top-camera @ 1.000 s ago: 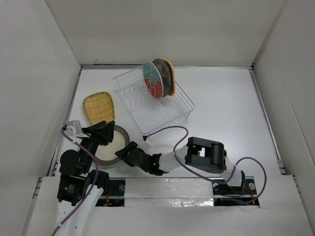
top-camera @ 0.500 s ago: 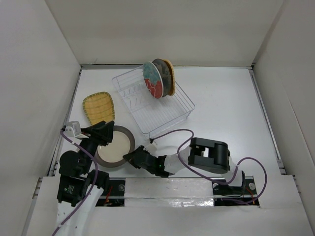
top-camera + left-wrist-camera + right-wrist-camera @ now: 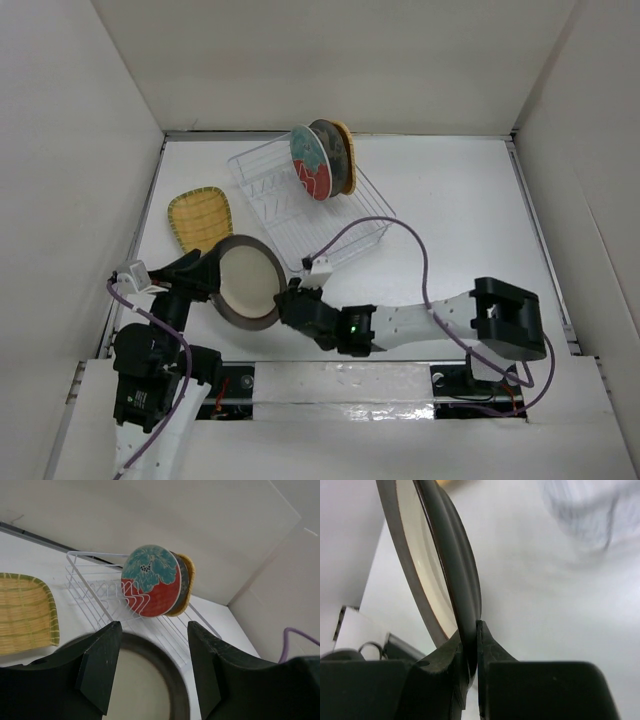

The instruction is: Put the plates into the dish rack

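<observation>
My right gripper (image 3: pixel 283 303) is shut on the rim of the brown-rimmed cream plate (image 3: pixel 246 281) and holds it lifted and tilted at the near left; its edge runs between the jaws in the right wrist view (image 3: pixel 440 570). My left gripper (image 3: pixel 205 268) is open beside the plate's left edge, the plate (image 3: pixel 145 680) showing between its fingers. The wire dish rack (image 3: pixel 310 205) stands at the back centre with the red-rimmed teal plate (image 3: pixel 310 165), the dark grey plate (image 3: pixel 328 152) and the orange plate (image 3: pixel 346 160) upright in it. The yellow ribbed plate (image 3: pixel 200 218) lies flat left of the rack.
White walls enclose the table on the left, back and right. A purple cable (image 3: pixel 400 240) arcs from the right arm over the rack's near corner. The right arm stretches across the near edge.
My right gripper has lifted the brown-rimmed cream plate off the table and tilted it up, moving it toward the rack. The right arm stretched out; my left gripper shifted slightly left.
</observation>
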`<control>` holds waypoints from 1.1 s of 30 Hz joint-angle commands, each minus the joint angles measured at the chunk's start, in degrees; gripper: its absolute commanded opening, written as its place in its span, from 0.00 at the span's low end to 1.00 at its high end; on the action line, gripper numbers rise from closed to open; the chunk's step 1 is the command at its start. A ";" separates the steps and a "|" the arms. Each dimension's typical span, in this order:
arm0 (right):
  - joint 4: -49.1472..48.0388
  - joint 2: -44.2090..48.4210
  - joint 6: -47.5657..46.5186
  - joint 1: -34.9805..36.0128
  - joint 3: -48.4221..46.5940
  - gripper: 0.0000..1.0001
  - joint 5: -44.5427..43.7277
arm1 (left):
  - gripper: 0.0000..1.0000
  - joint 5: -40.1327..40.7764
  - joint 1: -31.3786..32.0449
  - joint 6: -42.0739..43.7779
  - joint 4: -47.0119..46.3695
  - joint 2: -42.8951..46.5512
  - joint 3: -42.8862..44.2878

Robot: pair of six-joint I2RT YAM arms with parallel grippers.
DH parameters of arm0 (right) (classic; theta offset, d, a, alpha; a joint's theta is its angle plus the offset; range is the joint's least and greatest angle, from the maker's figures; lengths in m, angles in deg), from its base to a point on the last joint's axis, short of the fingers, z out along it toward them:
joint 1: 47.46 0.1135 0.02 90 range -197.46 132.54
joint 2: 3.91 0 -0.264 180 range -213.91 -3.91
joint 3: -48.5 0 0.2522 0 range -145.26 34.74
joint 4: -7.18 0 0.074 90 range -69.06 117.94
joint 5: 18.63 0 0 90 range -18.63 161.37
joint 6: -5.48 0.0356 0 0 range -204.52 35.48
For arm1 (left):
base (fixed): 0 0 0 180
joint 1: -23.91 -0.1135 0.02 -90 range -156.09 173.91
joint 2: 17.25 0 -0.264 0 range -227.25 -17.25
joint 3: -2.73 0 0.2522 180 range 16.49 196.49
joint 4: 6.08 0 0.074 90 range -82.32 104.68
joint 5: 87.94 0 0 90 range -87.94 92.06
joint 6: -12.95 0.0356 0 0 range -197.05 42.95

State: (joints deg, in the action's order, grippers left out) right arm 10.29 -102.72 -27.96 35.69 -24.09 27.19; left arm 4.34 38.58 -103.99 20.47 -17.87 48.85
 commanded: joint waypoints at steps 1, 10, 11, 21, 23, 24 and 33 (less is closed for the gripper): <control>-11.92 10.11 -15.93 -7.99 -4.01 0.00 -7.95 | 0.52 3.86 0.26 -1.27 -1.55 3.70 0.51; -5.61 4.89 -41.50 -27.06 -26.05 0.00 2.18 | 0.52 1.41 0.26 -0.66 -1.64 -0.96 0.60; -2.39 2.94 -43.44 -27.95 -29.21 0.00 1.13 | 0.52 1.32 0.26 -0.66 -1.72 -1.05 0.43; 0.71 -15.87 -62.52 -33.06 -52.87 0.00 -3.19 | 0.52 1.32 0.26 -0.48 -1.99 -3.41 0.34; 0.64 -17.12 -62.88 -33.67 -54.02 0.00 -2.58 | 0.52 1.41 0.26 -0.40 -1.99 -3.94 0.42; 0.37 -17.47 -62.88 -33.67 -53.85 0.00 -2.31 | 0.52 1.41 0.26 -0.40 -1.99 -4.30 0.42; -1.91 -20.99 -62.62 -34.20 -50.51 0.00 -2.31 | 0.52 0.09 -1.76 -0.13 -2.34 -6.49 0.25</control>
State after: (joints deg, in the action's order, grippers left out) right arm 17.98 -125.43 -89.75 2.07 -72.78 27.34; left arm 5.44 37.23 -104.60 20.78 -22.97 48.85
